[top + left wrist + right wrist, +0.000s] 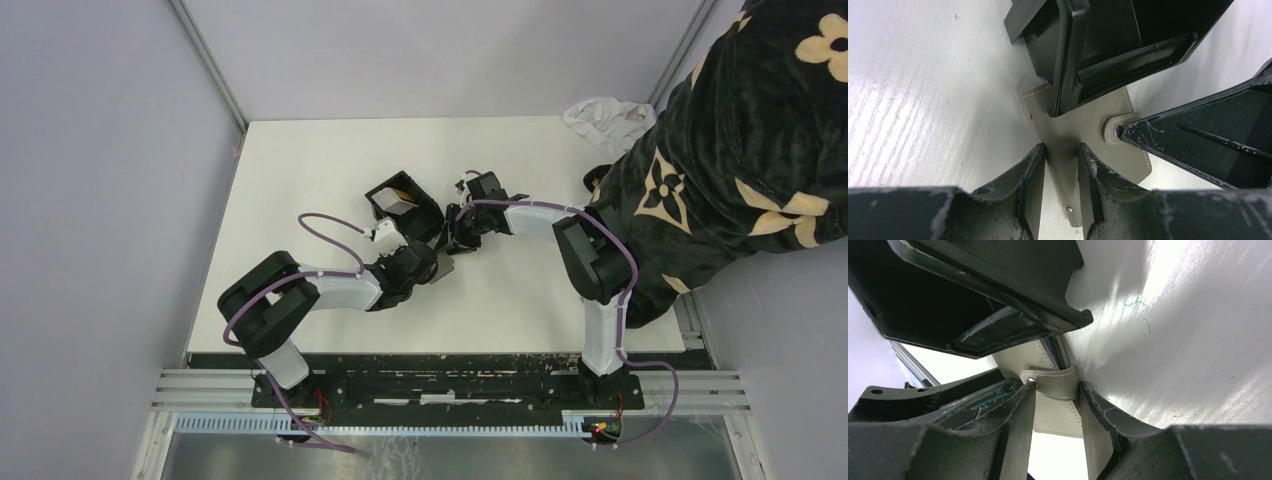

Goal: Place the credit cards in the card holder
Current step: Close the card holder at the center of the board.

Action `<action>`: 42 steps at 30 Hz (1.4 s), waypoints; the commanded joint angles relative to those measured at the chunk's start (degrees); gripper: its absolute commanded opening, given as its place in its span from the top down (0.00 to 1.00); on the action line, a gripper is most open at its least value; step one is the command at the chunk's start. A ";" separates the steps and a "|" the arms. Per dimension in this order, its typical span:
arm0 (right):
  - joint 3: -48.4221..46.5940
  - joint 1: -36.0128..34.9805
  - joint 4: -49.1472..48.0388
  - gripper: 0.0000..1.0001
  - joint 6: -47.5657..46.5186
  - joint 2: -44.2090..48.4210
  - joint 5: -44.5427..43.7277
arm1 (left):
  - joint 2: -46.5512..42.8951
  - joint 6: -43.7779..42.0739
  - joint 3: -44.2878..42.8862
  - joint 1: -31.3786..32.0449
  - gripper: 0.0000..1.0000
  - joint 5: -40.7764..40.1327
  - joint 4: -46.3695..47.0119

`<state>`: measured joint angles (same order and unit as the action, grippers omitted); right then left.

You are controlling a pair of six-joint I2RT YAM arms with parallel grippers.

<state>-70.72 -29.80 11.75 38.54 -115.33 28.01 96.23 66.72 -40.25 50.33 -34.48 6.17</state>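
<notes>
Right gripper blocking the far side, table (300, 170) open left

The left gripper (1062, 152) pinches a grey leather card holder (1088, 132), a right gripper finger overlapping its far end, white surface (923, 100) beneath it.

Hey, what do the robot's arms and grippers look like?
Both the left arm and right arm have white links and bulky black joints. A purple cable loops along each. The left gripper and right gripper have black wedge-shaped fingers, scuffed whitish; one left finger carries teal scribbles.
</notes>
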 commanded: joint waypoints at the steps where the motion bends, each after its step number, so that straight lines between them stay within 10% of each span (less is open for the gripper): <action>1: -0.73 -2.05 1.60 0.56 -1.70 -2.87 -1.09 | 6.28 -3.67 2.73 -0.26 0.63 7.23 -11.68; 42: -11.82 -6.24 13.88 0.59 -5.70 -7.97 -7.42 | 7.55 -3.55 4.21 -0.24 0.65 8.63 -9.61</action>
<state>-81.41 -32.25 24.99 33.93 -119.22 22.48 96.75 66.61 -39.99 50.19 -34.87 7.46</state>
